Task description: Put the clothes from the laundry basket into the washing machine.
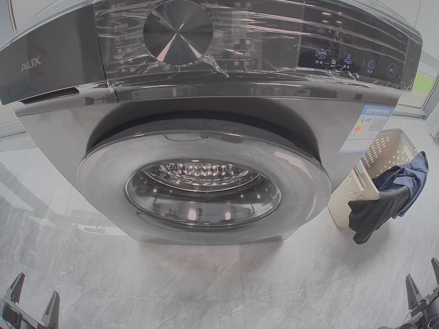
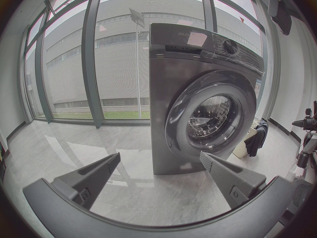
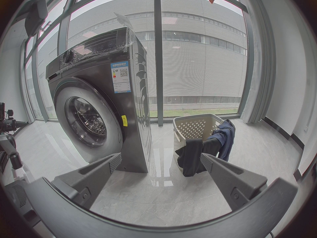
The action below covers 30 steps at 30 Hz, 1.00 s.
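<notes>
Grey stone floor [image 1: 137, 270] all round, tall windows [image 3: 198, 66] behind. Round door [image 1: 203, 193] of the washing machine [image 1: 206, 97] shut across the drum, with shiny steel visible through the glass. Just beside the machine, on its right, a cream perforated laundry basket [image 1: 366, 174] on the floor. Clothes [image 1: 379, 209] draped over its rim: a black piece down the outside, a dark blue one next to it. Left hand [image 2: 159, 157] spread wide and empty, low before the machine. Right hand [image 3: 160, 157] likewise spread and empty, well apart from the basket. From the right wrist, the machine's side panel and a small yellow sticker [image 3: 124, 120]. From the head, the film-wrapped control panel [image 1: 256, 33] and dial [image 1: 178, 32].
</notes>
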{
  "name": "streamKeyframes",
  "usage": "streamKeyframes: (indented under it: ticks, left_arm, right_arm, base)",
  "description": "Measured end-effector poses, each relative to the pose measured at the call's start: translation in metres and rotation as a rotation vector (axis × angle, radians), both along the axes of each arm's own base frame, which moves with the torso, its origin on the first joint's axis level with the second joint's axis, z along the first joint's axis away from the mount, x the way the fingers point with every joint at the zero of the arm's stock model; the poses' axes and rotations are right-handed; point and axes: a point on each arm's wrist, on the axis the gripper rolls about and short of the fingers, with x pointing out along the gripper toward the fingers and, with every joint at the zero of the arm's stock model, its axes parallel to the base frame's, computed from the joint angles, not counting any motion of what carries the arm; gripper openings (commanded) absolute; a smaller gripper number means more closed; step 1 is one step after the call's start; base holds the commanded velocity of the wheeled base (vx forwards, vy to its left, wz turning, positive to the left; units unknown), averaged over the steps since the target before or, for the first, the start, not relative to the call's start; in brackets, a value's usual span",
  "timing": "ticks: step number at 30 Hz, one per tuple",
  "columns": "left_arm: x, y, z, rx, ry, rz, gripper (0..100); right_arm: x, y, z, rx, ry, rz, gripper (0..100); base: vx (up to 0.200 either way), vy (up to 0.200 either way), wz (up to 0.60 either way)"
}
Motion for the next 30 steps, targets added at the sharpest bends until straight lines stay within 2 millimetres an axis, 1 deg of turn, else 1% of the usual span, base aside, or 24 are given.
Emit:
streamKeyframes:
  ticks: [7, 10, 13, 26, 30]
  left_arm:
    - [0.0000, 0.0000, 0.0000, -0.001, 0.000, 0.000, 100]
    - [0.0000, 0.0000, 0.0000, -0.006, 0.000, -0.001, 100]
    - [0.0000, 0.0000, 0.0000, -0.004, 0.000, 0.000, 100]
    - [0.0000, 0.0000, -0.0001, 0.003, 0.001, 0.000, 100]
    - [0.0000, 0.0000, -0.0001, 0.003, 0.001, 0.000, 100]
  right_arm:
    - [0.0000, 0.0000, 0.0000, 0.001, 0.000, -0.001, 100]
    - [0.0000, 0.0000, 0.0000, 0.002, 0.000, 0.001, 100]
    - [0.0000, -0.0001, 0.0000, 0.002, 0.000, 0.001, 100]
    - [0.0000, -0.0001, -0.0001, 0.002, 0.001, -0.007, 100]
    - [-0.0004, -0.0001, 0.0031, 0.004, -0.022, -0.004, 100]
  base:
    - [0.000, 0.000, 0.00]
    - [0.000, 0.200, 0.00]
    - [0.200, 0.200, 0.00]
    - [0.000, 0.000, 0.00]
    - [0.000, 0.000, 0.00]
